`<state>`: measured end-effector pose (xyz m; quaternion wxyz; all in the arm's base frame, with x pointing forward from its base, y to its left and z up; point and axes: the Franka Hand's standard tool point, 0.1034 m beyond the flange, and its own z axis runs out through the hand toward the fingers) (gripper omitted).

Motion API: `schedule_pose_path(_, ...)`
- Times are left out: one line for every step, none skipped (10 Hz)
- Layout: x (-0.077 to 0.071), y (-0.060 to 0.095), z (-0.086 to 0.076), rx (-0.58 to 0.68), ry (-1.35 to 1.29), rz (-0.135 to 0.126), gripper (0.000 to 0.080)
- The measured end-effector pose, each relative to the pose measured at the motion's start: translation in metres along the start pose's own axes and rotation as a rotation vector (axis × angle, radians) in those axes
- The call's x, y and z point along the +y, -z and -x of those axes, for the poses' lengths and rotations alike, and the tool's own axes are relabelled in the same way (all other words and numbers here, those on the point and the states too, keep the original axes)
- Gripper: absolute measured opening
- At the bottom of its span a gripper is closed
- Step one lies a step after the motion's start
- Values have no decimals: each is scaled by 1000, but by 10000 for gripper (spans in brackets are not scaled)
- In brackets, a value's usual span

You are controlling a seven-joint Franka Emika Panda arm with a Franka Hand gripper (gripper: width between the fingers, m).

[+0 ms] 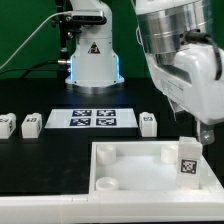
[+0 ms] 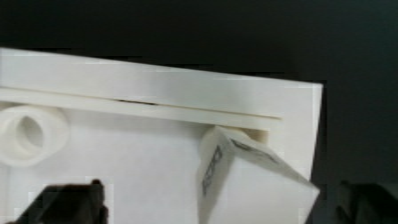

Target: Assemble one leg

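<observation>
Over at the exterior view's left, two small white tagged posts (image 1: 6, 124) (image 1: 31, 125) stand on the dark worktop (image 1: 30, 160), near each other but apart. Next along lies the marker board (image 1: 92, 119), flat, in front of the arm's base (image 1: 92, 55). Just past it stands another tagged post (image 1: 149, 124). In front of all this sits the large white tray-like piece (image 1: 130, 166), with a round hole (image 1: 104, 184) near its corner. At the exterior view's right the tool (image 1: 197, 133) hangs over the tray's near right corner, and the leg (image 1: 188, 160) stands upright right beneath it, tag facing out, its top up between the fingers. The wrist view shows the leg (image 2: 240, 172) leaning out between the two dark fingertips (image 2: 63, 203), against the tray's raised edge (image 2: 160, 110). The fingers are not actually pressing on the leg.
</observation>
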<state>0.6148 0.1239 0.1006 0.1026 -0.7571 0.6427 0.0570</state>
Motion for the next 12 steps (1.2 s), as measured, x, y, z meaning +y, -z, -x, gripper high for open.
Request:
schedule_pose_path(0,0,0,3,93,4,649)
schedule_pose_path(0,0,1,0,83,3,649)
schedule_pose_path(1,-1,0,0,84,4,649)
schedule_pose_path(1,-1,0,0,85,4,649)
schedule_pose_path(1,-1,0,0,85,5,649)
schedule_pose_path(1,-1,0,0,85,5,649)
schedule_pose_path(1,-2,0,0,85,5,649)
schedule_pose_path(1,-2,0,0,85,5,649)
schedule_pose_path(1,-2,0,0,84,6,649)
schedule_pose_path(1,-2,0,0,84,6,649)
schedule_pose_path(1,-2,0,0,84,6,649)
schedule_pose_path(1,-2,0,1,84,6,649)
